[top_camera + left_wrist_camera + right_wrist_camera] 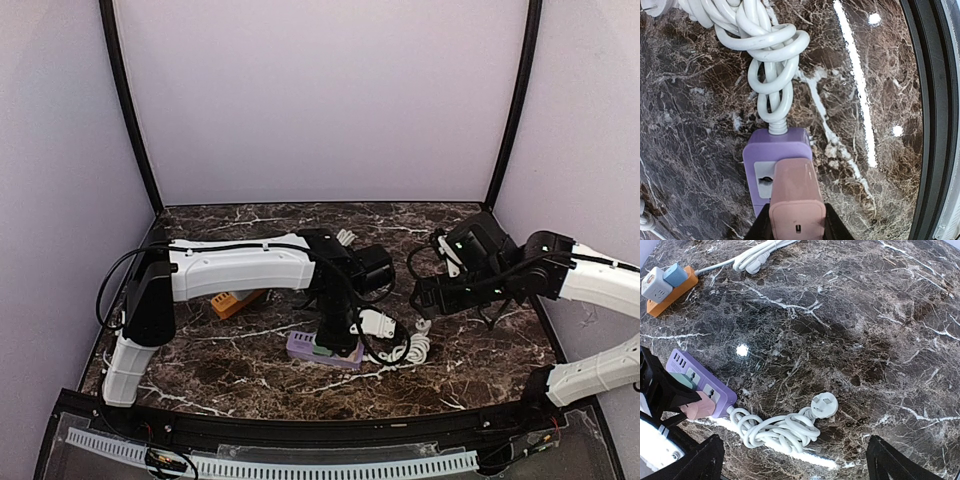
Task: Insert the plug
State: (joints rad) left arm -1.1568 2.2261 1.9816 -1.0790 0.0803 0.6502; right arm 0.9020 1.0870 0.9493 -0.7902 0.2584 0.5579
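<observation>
My left gripper is shut on a pink plug and holds it down on the end socket of a purple power strip. Part of the socket's grey face shows to the plug's left. I cannot tell whether the prongs are in. In the top view the left gripper stands upright over the strip. My right gripper is open and empty, hovering above the table right of the strip; in the top view it is well clear of it.
The strip's white cable lies coiled at its right end, ending in a white plug. An orange power strip carrying a white cube adapter and a blue plug lies at the far left. A second white cable lies at the back.
</observation>
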